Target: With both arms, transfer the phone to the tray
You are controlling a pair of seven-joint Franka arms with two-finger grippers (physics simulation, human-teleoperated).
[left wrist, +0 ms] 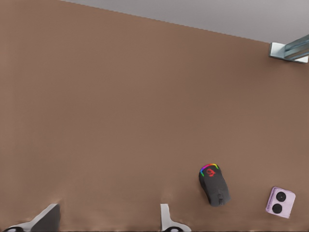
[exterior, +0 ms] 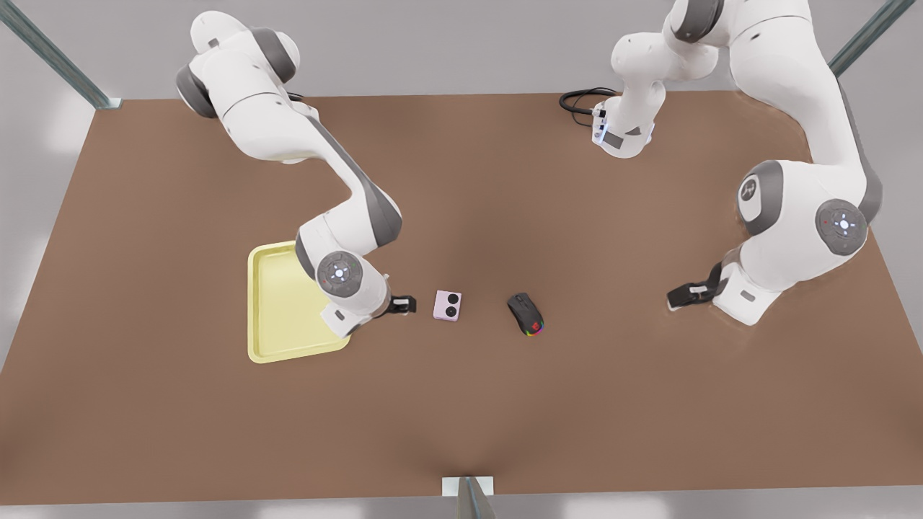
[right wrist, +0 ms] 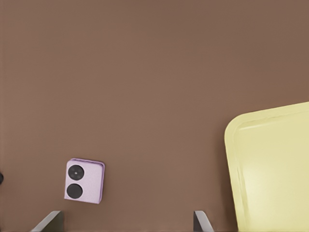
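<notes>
1. Brown table (exterior: 461, 404) carries everything.
2. Yellow tray (exterior: 277, 310) lies at the front view's left, partly under one arm.
3. Right gripper (exterior: 404, 305), fingers spread and empty, sits just beside the phone.
4. Left gripper (exterior: 681, 295), also spread and empty, is well apart past the mouse.
5. Black mouse (exterior: 526, 314) lies between the left gripper and the phone.
6. Pink phone (exterior: 448, 305) lies flat on the table, off the tray.

Tabletop (exterior: 461, 404): matt brown, smooth. Tray (exterior: 277, 317): pale yellow, smooth, plastic-looking. Phone (exterior: 448, 305): matt pink slab beside tray. Mouse (exterior: 526, 313): black, slight sheen. Arms (exterior: 288, 137): glossy white shells.
</notes>
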